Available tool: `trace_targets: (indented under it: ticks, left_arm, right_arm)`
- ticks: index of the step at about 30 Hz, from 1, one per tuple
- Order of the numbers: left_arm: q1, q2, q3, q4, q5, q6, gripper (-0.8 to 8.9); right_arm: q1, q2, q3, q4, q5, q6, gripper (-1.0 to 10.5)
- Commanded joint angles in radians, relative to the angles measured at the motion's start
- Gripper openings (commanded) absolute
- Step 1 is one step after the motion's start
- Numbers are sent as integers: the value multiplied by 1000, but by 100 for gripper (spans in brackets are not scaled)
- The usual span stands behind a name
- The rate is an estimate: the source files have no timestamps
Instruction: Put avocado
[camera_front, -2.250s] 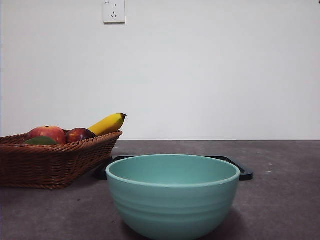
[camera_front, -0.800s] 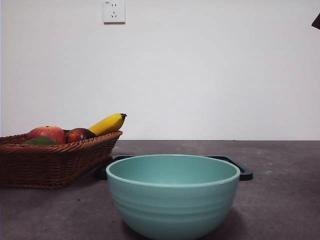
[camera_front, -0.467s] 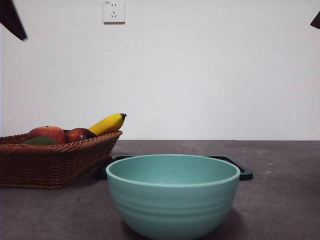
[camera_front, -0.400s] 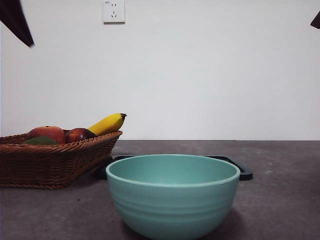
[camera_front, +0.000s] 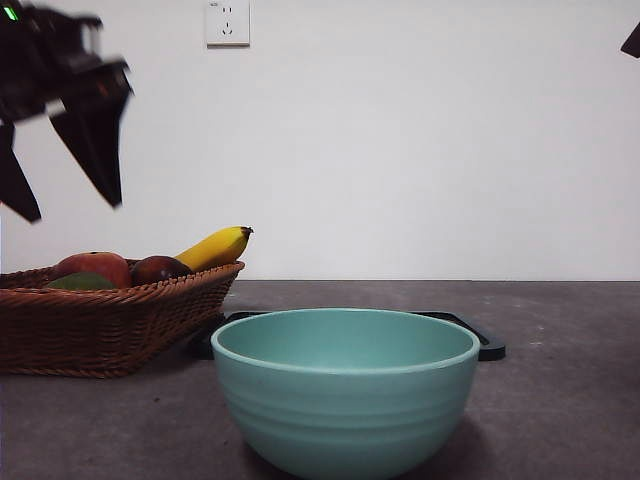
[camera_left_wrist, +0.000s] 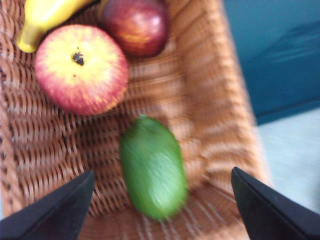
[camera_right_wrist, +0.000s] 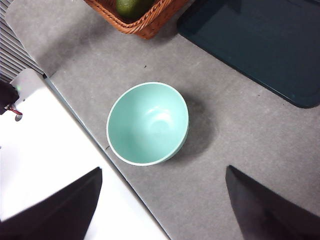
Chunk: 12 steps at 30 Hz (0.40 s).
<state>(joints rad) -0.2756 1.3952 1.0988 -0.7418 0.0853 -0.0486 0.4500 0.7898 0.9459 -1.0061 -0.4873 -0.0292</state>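
The avocado (camera_left_wrist: 152, 167), green and oval, lies in the wicker basket (camera_left_wrist: 210, 125) near its corner; only its top edge (camera_front: 82, 283) shows over the rim in the front view, and a part of it (camera_right_wrist: 131, 7) shows in the right wrist view. My left gripper (camera_front: 65, 175) hangs open and empty above the basket (camera_front: 110, 320), right over the avocado (camera_left_wrist: 160, 205). My right gripper (camera_right_wrist: 160, 210) is open and empty high above the table, a black tip (camera_front: 632, 40) at the top right corner.
A red-yellow apple (camera_left_wrist: 80, 67), a dark red fruit (camera_left_wrist: 135, 25) and a banana (camera_left_wrist: 42, 15) share the basket. A mint-green bowl (camera_front: 345, 395) stands at the table's front centre. A dark tray (camera_right_wrist: 260, 45) lies behind it.
My left gripper has come down from the top left corner to a point above the basket. The fruit and bowl have not moved; the right arm has shifted a little and its gripper has opened.
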Motion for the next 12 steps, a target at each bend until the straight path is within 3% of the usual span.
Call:
trace_targets:
  ticks: [1, 12]
  left_arm:
    - [-12, 61, 24, 31, -40, 15, 435]
    - [-15, 215, 24, 87, -71, 22, 435]
  right_arm:
    - [6, 7, 19, 8, -3, 3, 395]
    - [6, 7, 19, 11, -3, 3, 395]
